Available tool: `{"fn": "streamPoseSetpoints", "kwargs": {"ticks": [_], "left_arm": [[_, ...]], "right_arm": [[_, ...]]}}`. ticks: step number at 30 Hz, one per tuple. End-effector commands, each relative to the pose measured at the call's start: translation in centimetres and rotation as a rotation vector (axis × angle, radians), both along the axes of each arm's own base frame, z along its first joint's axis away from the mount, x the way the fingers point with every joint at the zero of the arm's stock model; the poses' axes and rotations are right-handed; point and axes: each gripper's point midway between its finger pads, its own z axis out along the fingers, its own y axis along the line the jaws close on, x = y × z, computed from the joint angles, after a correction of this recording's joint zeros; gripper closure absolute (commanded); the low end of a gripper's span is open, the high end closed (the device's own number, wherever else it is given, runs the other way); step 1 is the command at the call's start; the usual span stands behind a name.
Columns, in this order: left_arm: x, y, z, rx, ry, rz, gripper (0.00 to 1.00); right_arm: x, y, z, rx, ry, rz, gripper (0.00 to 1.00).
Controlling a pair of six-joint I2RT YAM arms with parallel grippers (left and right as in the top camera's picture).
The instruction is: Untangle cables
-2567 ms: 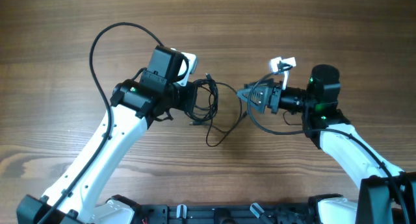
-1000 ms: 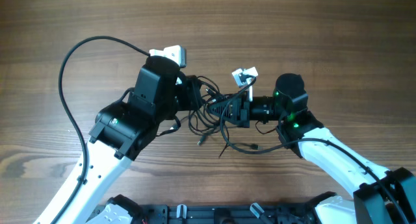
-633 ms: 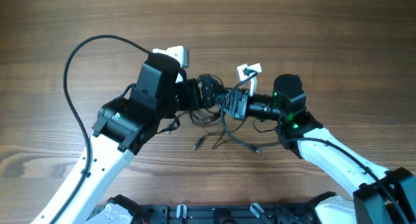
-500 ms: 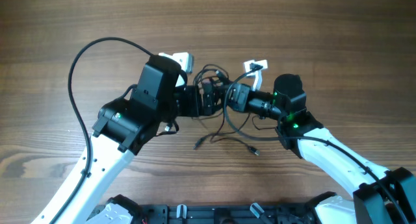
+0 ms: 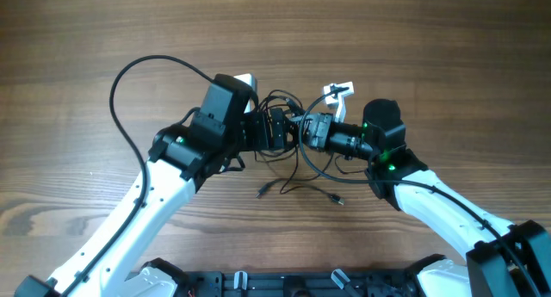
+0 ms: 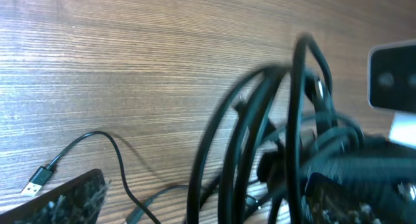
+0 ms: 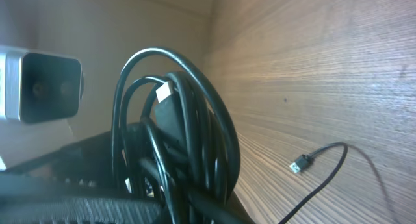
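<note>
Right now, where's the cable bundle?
Overhead, mid-table: the cable bundle sits between the left gripper and right gripper, with loose plug ends lying toward the arm bases.

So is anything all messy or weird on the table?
Yes. The thin black cables are bunched in a knotty clump, held up between the left gripper and the right gripper. Two loose plug ends trail onto the wooden table. Nothing looks broken or spilled.
</note>
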Motion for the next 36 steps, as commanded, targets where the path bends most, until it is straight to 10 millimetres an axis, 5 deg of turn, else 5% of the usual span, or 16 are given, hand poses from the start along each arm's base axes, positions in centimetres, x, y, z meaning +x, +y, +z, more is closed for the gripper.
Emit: {"fn": "streamPoseSetpoints", "kwargs": {"ticks": [1,2,4,10,11,15,17,24,28,36], "left_arm": [[-0.1,0.9,-3.1,0.082,0.075,0.026,0.39],[-0.1,0.9,-3.1,0.082,0.075,0.027,0.62],[0.1,1.1,-3.1,0.090,0.070,0.033,0.77],[-0.1,1.5,-3.4,0.111,0.076,0.038,0.75],[-0.2,1.5,-3.5,0.111,0.078,0.038,0.73],[-0.1,1.3,-3.3,0.098,0.073,0.034,0.37],[0.1,1.5,-2.7,0.085,0.055,0.044,0.02],[-0.4,3.2,3.4,0.010,-0.115,0.090,0.00],[-0.1,4.1,3.2,0.014,-0.101,0.182,0.00],[0.2,2.2,-0.5,0.065,-0.009,0.140,0.00]], "right_arm": [[-0.7,0.6,1.6,0.018,-0.086,0.065,0.94],[-0.7,0.6,1.6,0.017,-0.090,0.066,0.93],[-0.6,0.6,1.6,0.017,-0.090,0.065,0.93],[-0.6,0.6,1.6,0.016,-0.090,0.062,0.92],[-0.6,0.6,1.6,0.016,-0.090,0.062,0.92],[-0.3,0.5,1.5,0.007,-0.105,0.049,0.89],[-0.3,0.5,1.5,0.003,-0.114,0.052,0.89],[-0.4,0.5,1.4,0.002,-0.111,0.052,0.85],[-0.4,0.5,1.4,0.003,-0.110,0.052,0.85],[-0.4,0.5,1.4,0.004,-0.109,0.056,0.85]]}}
